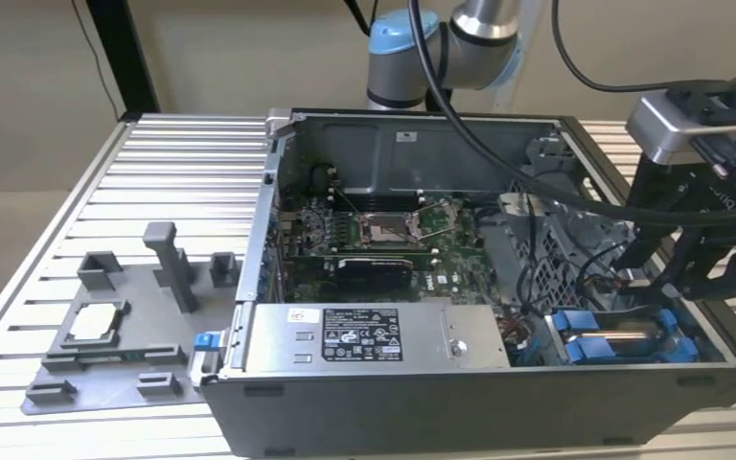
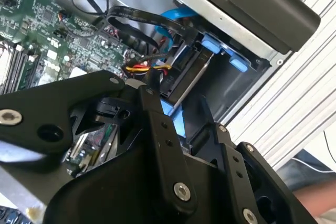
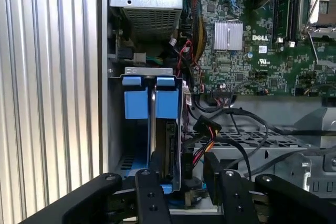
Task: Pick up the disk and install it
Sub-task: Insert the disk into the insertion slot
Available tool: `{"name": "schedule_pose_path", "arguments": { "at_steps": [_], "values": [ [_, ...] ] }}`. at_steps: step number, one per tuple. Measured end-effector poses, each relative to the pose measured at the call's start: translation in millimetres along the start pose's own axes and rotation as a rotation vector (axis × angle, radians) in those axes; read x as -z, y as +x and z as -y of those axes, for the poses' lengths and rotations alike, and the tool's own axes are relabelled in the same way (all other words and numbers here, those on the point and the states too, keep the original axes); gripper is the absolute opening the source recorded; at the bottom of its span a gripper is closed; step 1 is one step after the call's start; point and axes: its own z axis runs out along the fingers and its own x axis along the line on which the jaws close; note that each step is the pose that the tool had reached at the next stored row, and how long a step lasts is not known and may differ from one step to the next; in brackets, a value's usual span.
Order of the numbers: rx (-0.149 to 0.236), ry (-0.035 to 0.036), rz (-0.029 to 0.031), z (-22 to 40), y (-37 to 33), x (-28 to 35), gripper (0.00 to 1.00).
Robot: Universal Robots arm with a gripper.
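- Exterior view: an open computer case (image 1: 269, 240) lies on the slatted worktop (image 1: 176, 172), toward the exterior view's right.
  - Inside it are a green motherboard (image 1: 381, 240) in the middle and a grey power supply (image 1: 342, 337) along the case's near wall.
  - The disk (image 1: 627, 340) sits in the case's near corner on the exterior view's right, its silver body between blue side rails.
  - A grey fixture tray (image 1: 138, 359) lies on the worktop just beside the case, on the exterior view's left. A small square chip (image 1: 97, 324) rests in it.
  - The arm comes in from the far edge of the worktop and bends over the case. The black end effector (image 1: 681, 278) hangs just above the disk's corner.
- Second wrist view: the end effector (image 2: 178, 114) points down into that corner with its two fingers spread and gripping nothing.
  - Blue plastic shows through the gap between the fingers.
  - The disk (image 2: 191, 80) stands on edge in its bay just past the fingertips, next to a bundle of black, red and yellow cables (image 2: 144, 68).
- First wrist view: the disk (image 3: 153, 124) is seen edge-on, seated upright in the bay against the case's side wall, with blue rail blocks on either side.
  - The end effector (image 3: 181, 182) is open. One finger (image 3: 152, 192) lines up with the disk's edge and the other stands beside the cables; I cannot tell whether either touches the disk.
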Motion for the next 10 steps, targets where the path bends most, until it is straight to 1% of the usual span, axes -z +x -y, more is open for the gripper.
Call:
{"name": "schedule_pose_path", "arguments": {
  "at_steps": [2,7,10],
  "values": [
    [0.0,0.0,0.0018,0.0,-1.0,-2.5,1.0],
    [0.0,-0.0001,0.0018,0.3,-0.9,-3.2,1.0],
    [0.0,0.0,0.0041,0.5,-0.8,-5.1,1.0]
  ]
}}
